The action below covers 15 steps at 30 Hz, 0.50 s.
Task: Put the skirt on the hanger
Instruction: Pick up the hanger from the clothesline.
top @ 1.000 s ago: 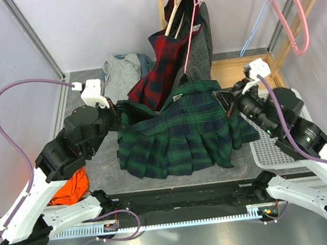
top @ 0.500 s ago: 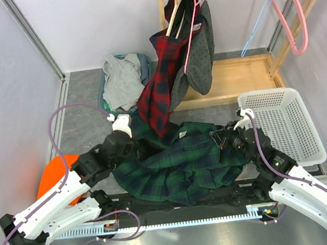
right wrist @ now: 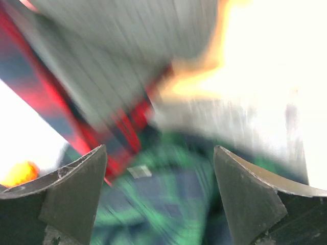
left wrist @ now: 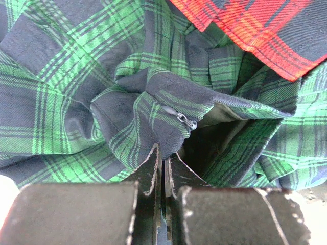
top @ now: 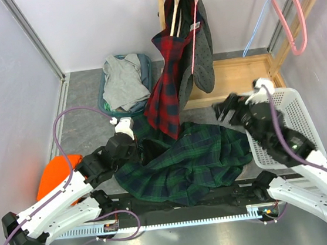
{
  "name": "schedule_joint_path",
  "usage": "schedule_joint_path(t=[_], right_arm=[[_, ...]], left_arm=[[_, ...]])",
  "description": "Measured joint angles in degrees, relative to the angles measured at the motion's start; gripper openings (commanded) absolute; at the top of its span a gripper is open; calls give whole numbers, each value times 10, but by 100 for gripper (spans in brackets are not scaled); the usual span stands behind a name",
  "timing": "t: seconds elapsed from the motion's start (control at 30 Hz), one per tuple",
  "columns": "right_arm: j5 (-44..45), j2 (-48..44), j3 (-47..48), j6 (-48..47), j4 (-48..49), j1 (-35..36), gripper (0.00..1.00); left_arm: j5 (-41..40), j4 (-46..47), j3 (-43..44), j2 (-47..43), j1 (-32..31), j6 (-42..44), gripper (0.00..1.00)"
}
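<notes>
The green plaid skirt [top: 191, 160] lies crumpled on the table between the arms. My left gripper [top: 137, 148] is low at its left edge and shut on a fold of the cloth. In the left wrist view the fingertips [left wrist: 153, 161] pinch the fabric just below the zipper [left wrist: 186, 121]. My right gripper [top: 224, 111] hangs open above the skirt's right corner, holding nothing. The right wrist view is blurred, with the skirt [right wrist: 168, 204] below the spread jaws [right wrist: 159, 153]. An empty pink hanger [top: 291, 16] and a blue hanger [top: 257, 26] hang at the top right.
A red plaid skirt [top: 168, 86] and a grey garment [top: 201, 53] hang from the wooden rack [top: 235, 79], reaching down to the green skirt. A white basket [top: 297, 125] stands at right. Grey clothes lie in a teal basin [top: 122, 80]. An orange cloth [top: 51, 178] lies at left.
Both arms lowered the skirt from a spread, lifted hold onto the table. The right gripper opened, let go and rose back to the right. The left gripper stayed shut on the cloth.
</notes>
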Motion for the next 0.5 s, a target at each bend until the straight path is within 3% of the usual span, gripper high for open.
schedule_joint_path(t=[0.3,0.5], right_arm=[[135,170,395,-110,-70,-1,92],[171,291,514,-160,-97,-61,93]], left_arm=[[28,16,0,-3,0,0,2],[43,21,0,-6,0,1,2]])
